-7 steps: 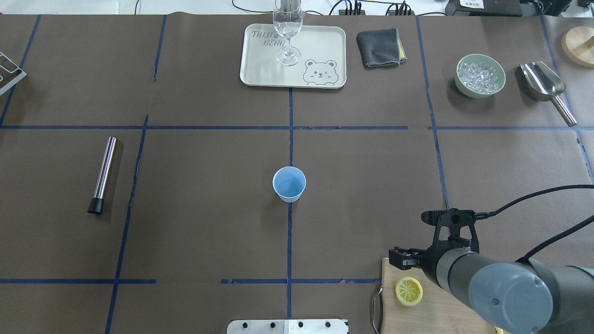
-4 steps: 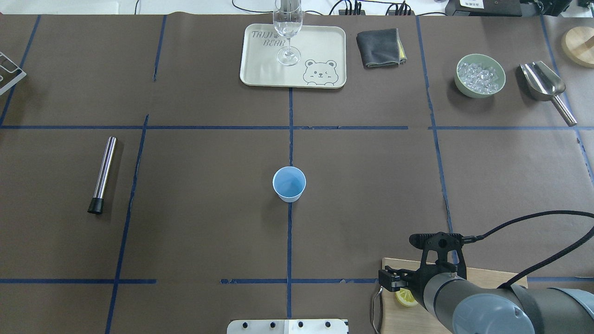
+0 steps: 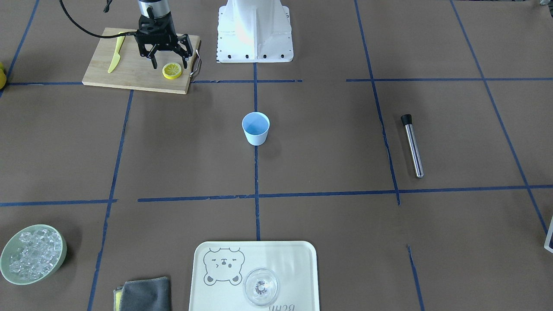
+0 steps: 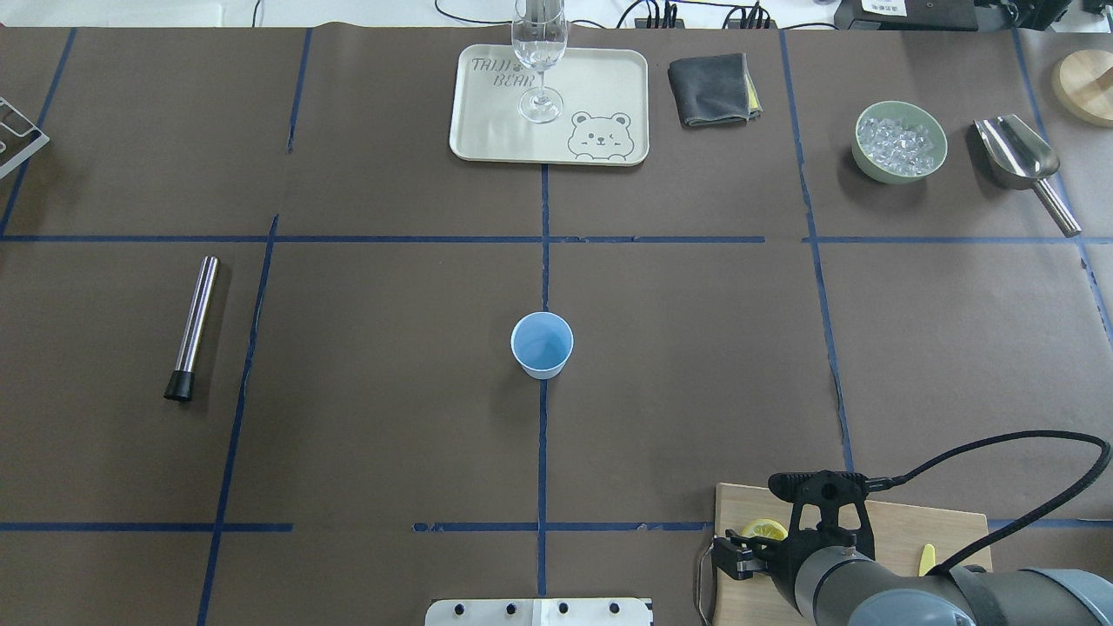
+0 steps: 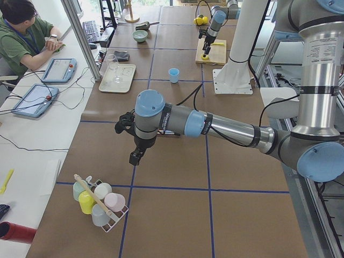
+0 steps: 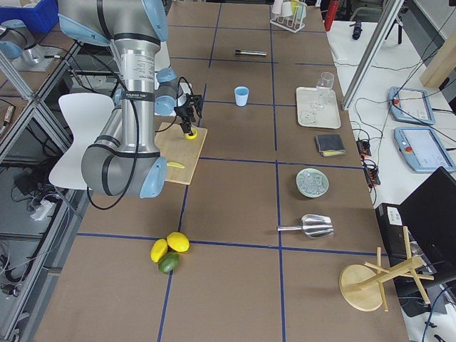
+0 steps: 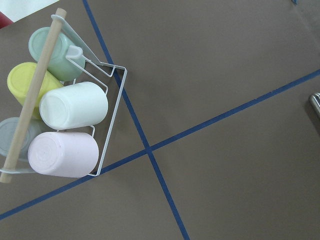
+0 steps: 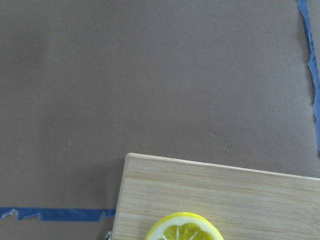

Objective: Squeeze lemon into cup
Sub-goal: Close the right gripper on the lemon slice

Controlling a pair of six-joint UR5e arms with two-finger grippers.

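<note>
**While the lemon lies on the cutting board, the right gripper hangs spread over it**

On a blue tape line at the middle of the table, you see the cup standing upright, mouth up, well apart from both arms. The cutting board lies at the table's edge nearest the robot, on its right side. Over the board's inner end the right gripper points down, its jaws released and wide, one on either side of the lemon. They do not touch it. The left gripper hovers far off near the pastel mugs, and you cannot tell how its jaws stand. A yellow knife lies on the board's other end. The lemon lies flat, cut face up.
</note>
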